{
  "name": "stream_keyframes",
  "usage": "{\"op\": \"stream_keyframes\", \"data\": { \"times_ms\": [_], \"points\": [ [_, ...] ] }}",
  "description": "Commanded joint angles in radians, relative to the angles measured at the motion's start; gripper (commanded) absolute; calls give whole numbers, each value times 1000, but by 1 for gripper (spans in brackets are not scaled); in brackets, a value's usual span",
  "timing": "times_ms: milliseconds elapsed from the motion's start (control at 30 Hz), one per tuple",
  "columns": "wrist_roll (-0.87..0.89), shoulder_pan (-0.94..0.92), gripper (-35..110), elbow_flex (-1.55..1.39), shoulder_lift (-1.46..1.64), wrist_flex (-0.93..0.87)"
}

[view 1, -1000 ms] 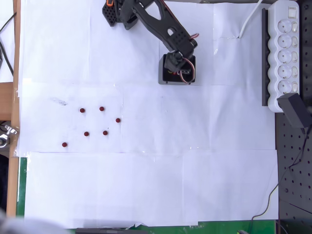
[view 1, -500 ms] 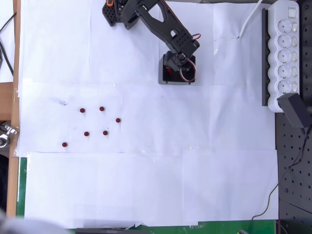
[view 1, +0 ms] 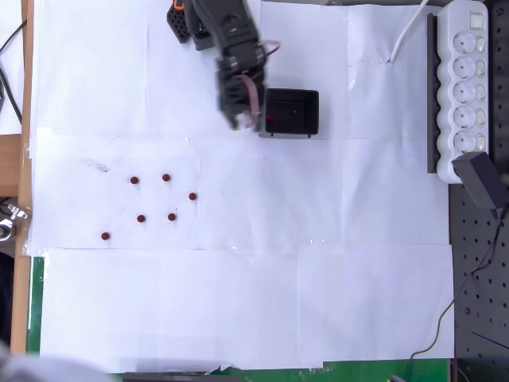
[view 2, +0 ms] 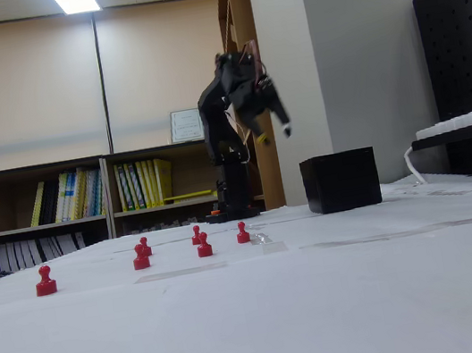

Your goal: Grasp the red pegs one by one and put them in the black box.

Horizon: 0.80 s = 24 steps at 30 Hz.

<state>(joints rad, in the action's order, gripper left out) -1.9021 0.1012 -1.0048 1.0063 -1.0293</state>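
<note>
I count six red pegs (view 1: 151,205) loose on the white paper (view 1: 238,302), left of centre in the overhead view; from the fixed view each is a small pawn shape with a round head on a flared base (view 2: 45,281). One more red peg (view 1: 271,120) lies inside the black box (view 1: 293,111), a square open-top box with thin walls. My gripper (view 1: 241,115) hangs raised just left of the box; I cannot tell how its fingers stand.
</note>
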Motion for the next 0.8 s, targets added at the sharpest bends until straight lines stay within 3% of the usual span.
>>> {"op": "stream_keyframes", "data": {
  "times_ms": [0, 167, 767],
  "points": [
    [124, -118, 12, 167, -11, 327],
    [206, -186, 12, 426, 54, 811],
    [288, -267, 12, 497, 400, 1362]
  ]
}}
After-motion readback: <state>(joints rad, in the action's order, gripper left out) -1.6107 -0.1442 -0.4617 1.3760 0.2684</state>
